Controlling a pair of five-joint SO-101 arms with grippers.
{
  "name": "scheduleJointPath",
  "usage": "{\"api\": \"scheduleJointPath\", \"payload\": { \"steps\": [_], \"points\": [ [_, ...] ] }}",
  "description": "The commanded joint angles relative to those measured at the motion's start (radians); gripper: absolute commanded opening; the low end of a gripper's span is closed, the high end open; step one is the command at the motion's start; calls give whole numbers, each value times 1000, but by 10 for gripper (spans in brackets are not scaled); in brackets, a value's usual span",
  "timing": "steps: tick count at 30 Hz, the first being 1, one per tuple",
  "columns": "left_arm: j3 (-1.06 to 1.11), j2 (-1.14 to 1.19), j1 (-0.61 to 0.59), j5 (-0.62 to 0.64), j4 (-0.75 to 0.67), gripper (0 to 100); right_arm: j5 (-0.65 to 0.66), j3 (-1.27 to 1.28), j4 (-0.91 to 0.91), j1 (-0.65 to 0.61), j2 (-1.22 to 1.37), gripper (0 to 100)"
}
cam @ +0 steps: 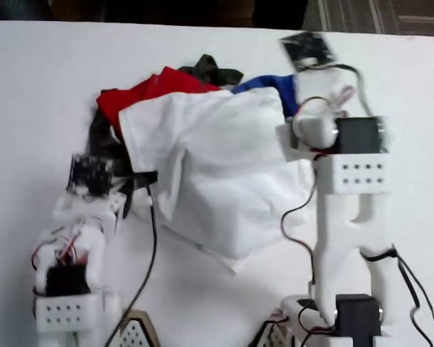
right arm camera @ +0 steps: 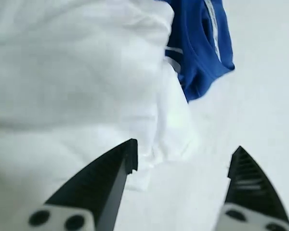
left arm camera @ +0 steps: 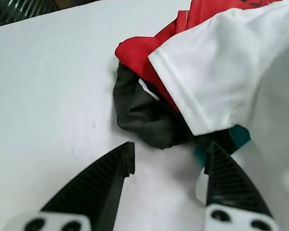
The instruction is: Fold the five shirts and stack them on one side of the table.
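Flanking the white shirt [cam: 217,181] on the table [cam: 29,72], left tool [left arm camera: 171,147] and right tool [right arm camera: 185,146] gape empty.

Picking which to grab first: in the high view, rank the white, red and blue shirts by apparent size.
1. white shirt
2. red shirt
3. blue shirt
Red and blue lie partly under the white; only showing parts ranked.

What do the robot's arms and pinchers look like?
Both arms are chunky white plastic with black motor blocks and rows of small holes. The left arm carries red and black wires; the right arm has thin black and red cables looping beside it. The left gripper and right gripper have black, ribbed, pointed fingers on white bases.
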Motion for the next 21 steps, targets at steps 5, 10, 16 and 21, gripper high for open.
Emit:
{"api": "scheduleJointPath", "payload": {
  "steps": [5,10,16,21],
  "points": [
    [-461,559,120,38,29,286,81,-38,140,174,-53,302],
    [-717,819,272,176,172,373,147,5,171,360,-53,302],
    [-951,1099,416,164,189,373,232,222,127,529,-59,301],
    [-1133,1350,468,163,186,373,290,505,-50,630,-173,301]
  ]
}}
